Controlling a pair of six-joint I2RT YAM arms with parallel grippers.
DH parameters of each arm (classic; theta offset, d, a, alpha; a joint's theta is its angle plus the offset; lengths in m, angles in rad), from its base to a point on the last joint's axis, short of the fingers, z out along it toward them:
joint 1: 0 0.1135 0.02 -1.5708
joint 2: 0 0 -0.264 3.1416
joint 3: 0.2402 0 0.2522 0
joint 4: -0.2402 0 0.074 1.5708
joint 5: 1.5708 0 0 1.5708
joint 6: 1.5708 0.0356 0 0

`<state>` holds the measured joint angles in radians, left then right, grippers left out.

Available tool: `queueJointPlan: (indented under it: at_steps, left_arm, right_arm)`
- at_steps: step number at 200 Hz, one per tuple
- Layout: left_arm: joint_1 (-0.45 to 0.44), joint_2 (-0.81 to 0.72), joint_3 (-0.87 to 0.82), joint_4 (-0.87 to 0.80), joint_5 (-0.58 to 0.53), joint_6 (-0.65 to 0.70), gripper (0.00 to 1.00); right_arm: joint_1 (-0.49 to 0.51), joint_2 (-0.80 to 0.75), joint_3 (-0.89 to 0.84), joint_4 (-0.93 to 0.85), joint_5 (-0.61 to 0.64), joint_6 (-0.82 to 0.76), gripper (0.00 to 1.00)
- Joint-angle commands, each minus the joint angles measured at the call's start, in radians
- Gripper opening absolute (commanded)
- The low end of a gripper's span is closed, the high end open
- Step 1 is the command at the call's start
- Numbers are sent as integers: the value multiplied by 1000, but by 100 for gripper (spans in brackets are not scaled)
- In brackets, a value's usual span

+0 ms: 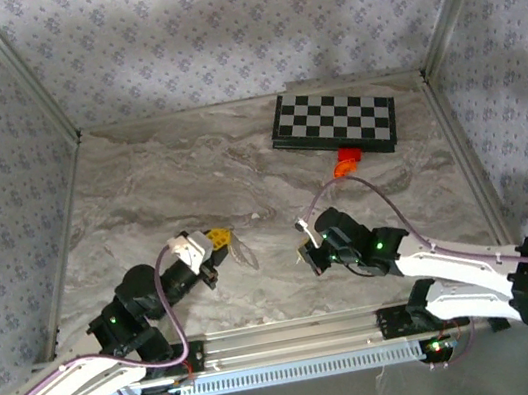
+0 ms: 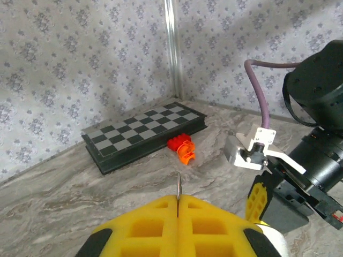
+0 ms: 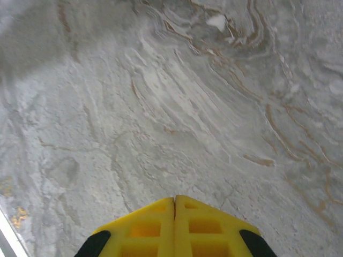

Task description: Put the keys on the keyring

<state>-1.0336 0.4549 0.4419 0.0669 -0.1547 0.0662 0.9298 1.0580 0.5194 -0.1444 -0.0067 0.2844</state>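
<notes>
The left gripper (image 1: 218, 238) is clenched on the keyring (image 1: 243, 252). From above, the ring pokes out past the yellow pads, towards the middle of the table (image 1: 159, 174). In the left wrist view it shows as a thin metal edge (image 2: 178, 187) standing upright from the seam where the pads meet. This looks like a presenting hold, with the loop kept free and steady so that something can be threaded onto it.

The right gripper (image 1: 306, 251) sits close opposite and faces the ring. Its own camera shows the pads (image 3: 174, 206) pressed together with nothing visible between them, pointed down at bare tabletop. No key can be made out for certain in any view, so where it is cannot be told.

The table is grey-tan marbled stone, matte and flat. A folded chessboard (image 1: 333, 122) lies at the far right, and an orange block (image 1: 346, 161) sits just in front of it; both are well away from the grippers. Pale wallpaper with a small repeating floral print closes in three sides, and bare metal posts (image 2: 171, 48) stand at the corners.
</notes>
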Motion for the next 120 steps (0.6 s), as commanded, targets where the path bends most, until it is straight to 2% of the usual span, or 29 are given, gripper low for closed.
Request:
queueJointPlan:
  at_steps: [1, 49, 78, 120]
  left_arm:
    - [11, 2, 8, 19, -30, -8, 0]
    - [17, 0, -6, 58, 62, -2, 0]
    - [18, 12, -6, 76, 108, -1, 0]
    - [23, 32, -6, 96, 113, 4, 0]
  right_arm:
    - [-6, 37, 6, -33, 19, 35, 0]
    - [-69, 134, -11, -34, -117, 59, 0]
    - [-88, 186, -3, -46, -140, 68, 0]
    - [-92, 196, -12, -56, -143, 97, 1]
